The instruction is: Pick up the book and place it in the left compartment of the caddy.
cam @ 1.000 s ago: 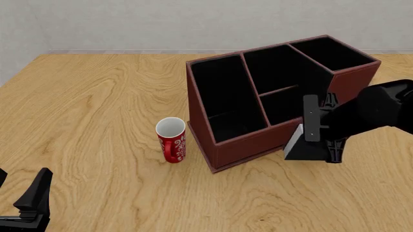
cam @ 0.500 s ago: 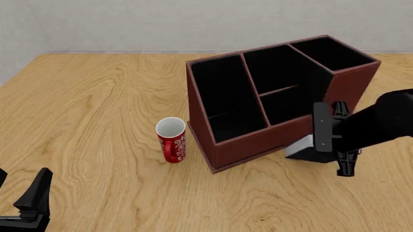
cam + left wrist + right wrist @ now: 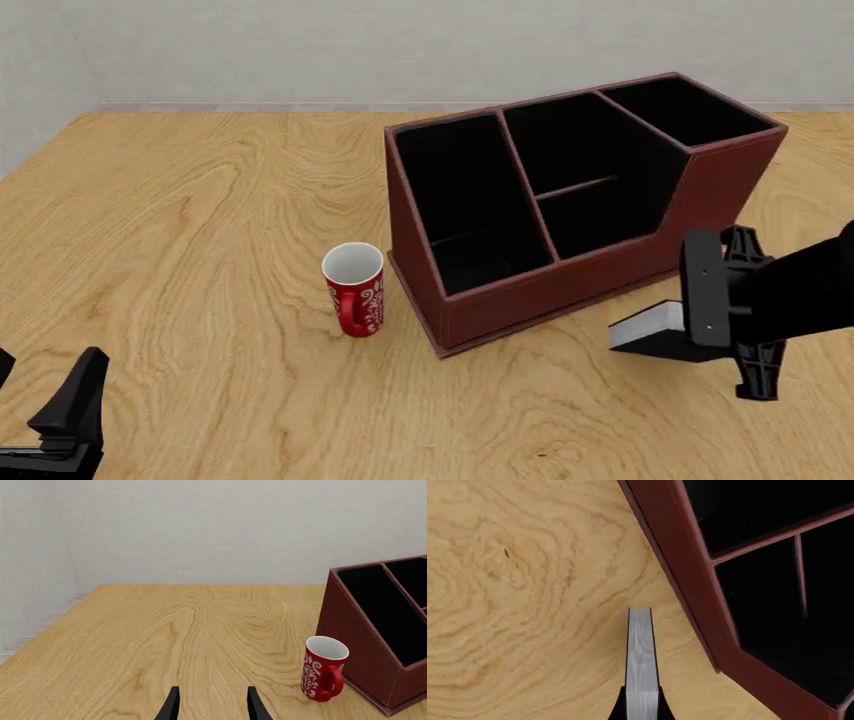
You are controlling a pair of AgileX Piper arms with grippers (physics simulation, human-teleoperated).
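Pale wall behind a light oak-grain wooden table (image 3: 200,200). We see the right gripper (image 3: 727,310) w/ fingers clamped on the thick black-covered book w/ white page edges (image 3: 646,328); the wrist view shows both fingertips (image 3: 620,707) pressed to the covers, page edge (image 3: 642,665) running straight out ahead of them. Book sticks out from the gripper's left side in the front view; whether it clears the wood we cannot tell. Just beyond the gripper stands the large dark red-brown caddy w/ black interior (image 3: 561,290), its sloped front wall near the book but apart. Its long narrow left compartment (image 3: 461,200) lies far to the gripper's left & further forward. A red mug w/ white swirls (image 3: 355,290) stands just outside that end of the caddy. Left gripper (image 3: 212,707) sits low, well apart from the mug, fingers spread w/ nothing between.
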